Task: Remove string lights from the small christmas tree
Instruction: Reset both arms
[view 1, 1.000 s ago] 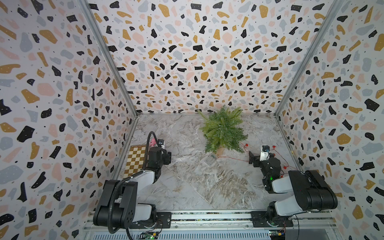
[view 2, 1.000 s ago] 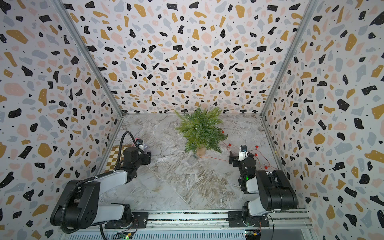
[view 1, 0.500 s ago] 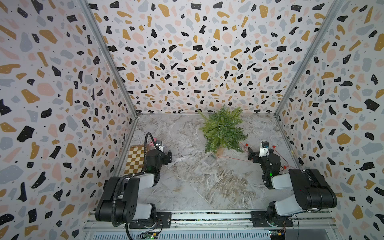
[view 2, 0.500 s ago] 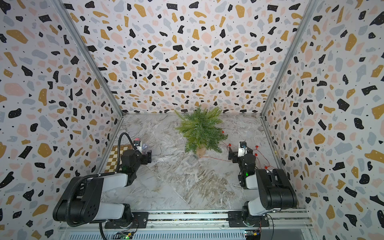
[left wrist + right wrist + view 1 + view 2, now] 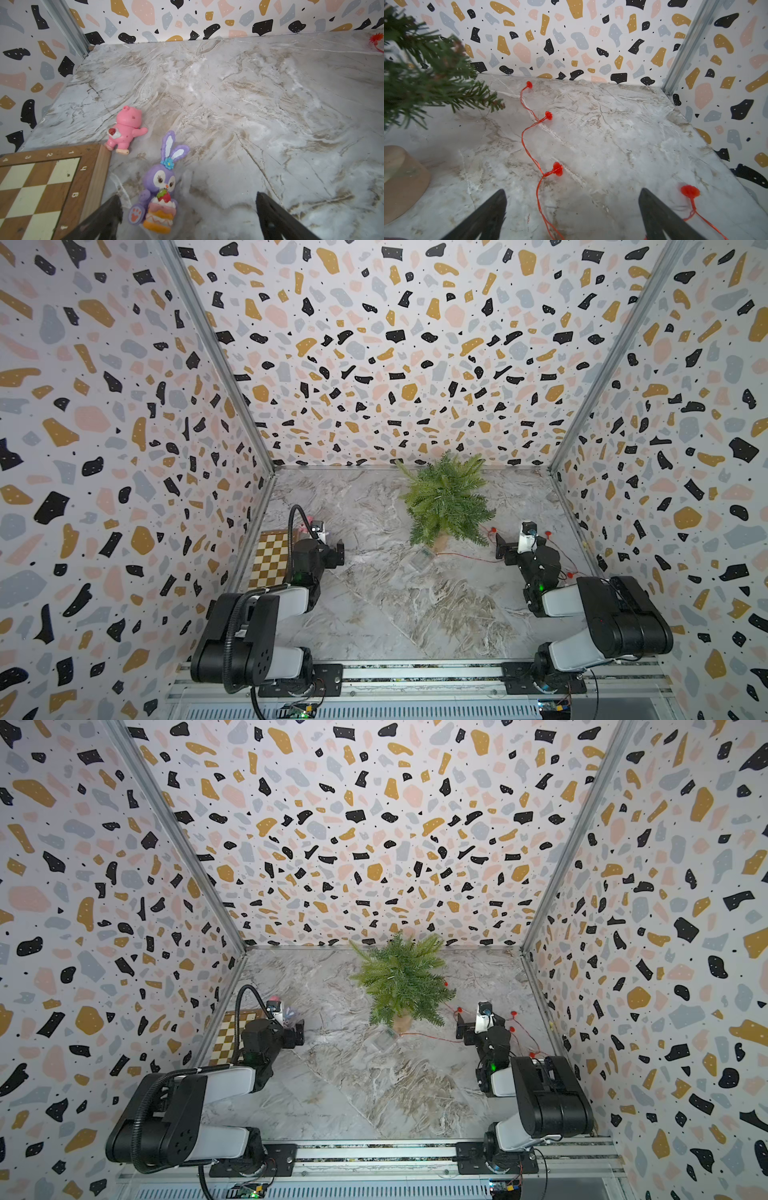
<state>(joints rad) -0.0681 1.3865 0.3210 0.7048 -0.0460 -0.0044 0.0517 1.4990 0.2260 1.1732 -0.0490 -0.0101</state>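
Top views: tree [image 5: 446, 499] is standing at the back of the marble table [image 5: 374, 614], terrazzo walls [image 5: 395, 344] closing three sides; lights [image 5: 420, 561] are lying on the table, trailing right of the tree
Left wrist: left gripper [image 5: 187, 196] is hanging spread wide over a bunny [image 5: 160, 182], chessboard [image 5: 37, 187] beside
Right wrist: right gripper [image 5: 572, 190] is gaping, empty, over the lights' wire on bare marble
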